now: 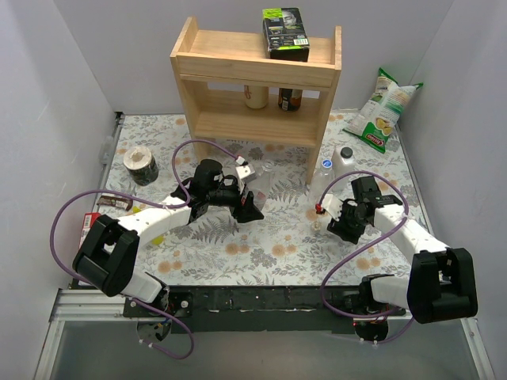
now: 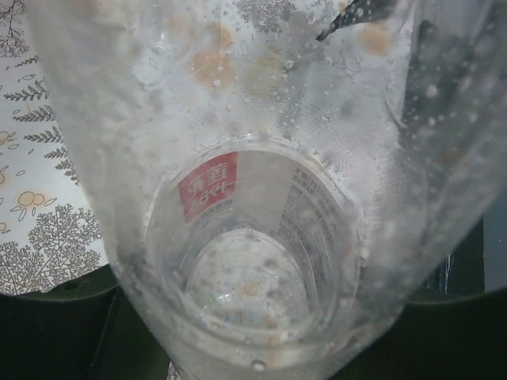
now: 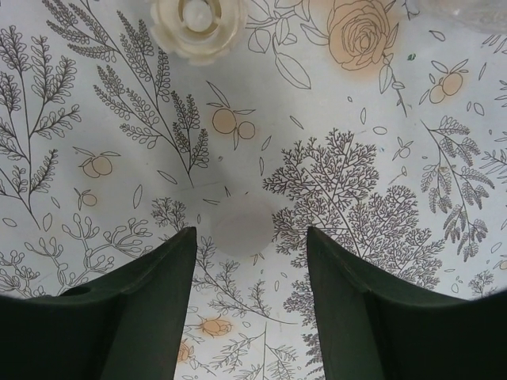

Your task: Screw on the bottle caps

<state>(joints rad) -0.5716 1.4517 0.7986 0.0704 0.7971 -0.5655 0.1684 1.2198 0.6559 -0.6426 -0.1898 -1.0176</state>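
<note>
A clear bottle (image 2: 261, 237) fills the left wrist view, seen end-on with a red and white label inside. My left gripper (image 2: 253, 324) is shut on it, dark fingers (image 2: 55, 324) at both lower corners. From above, that gripper (image 1: 247, 207) sits left of centre, the bottle (image 1: 264, 176) faint beyond it. My right gripper (image 3: 245, 237) stands open low over the floral cloth. A small white cap (image 3: 242, 226) lies flat between its fingertips, untouched. A cream ridged cap (image 3: 198, 24) lies open side up farther ahead. From above the right gripper (image 1: 337, 226) is right of centre.
A wooden shelf (image 1: 257, 71) stands at the back with a black box (image 1: 285, 33) on top and two jars (image 1: 256, 96) inside. Near its right leg stand a clear bottle with a blue cap (image 1: 325, 170) and an opaque white bottle (image 1: 344, 158). Chip bag (image 1: 384, 111) back right, tape roll (image 1: 141, 165) left.
</note>
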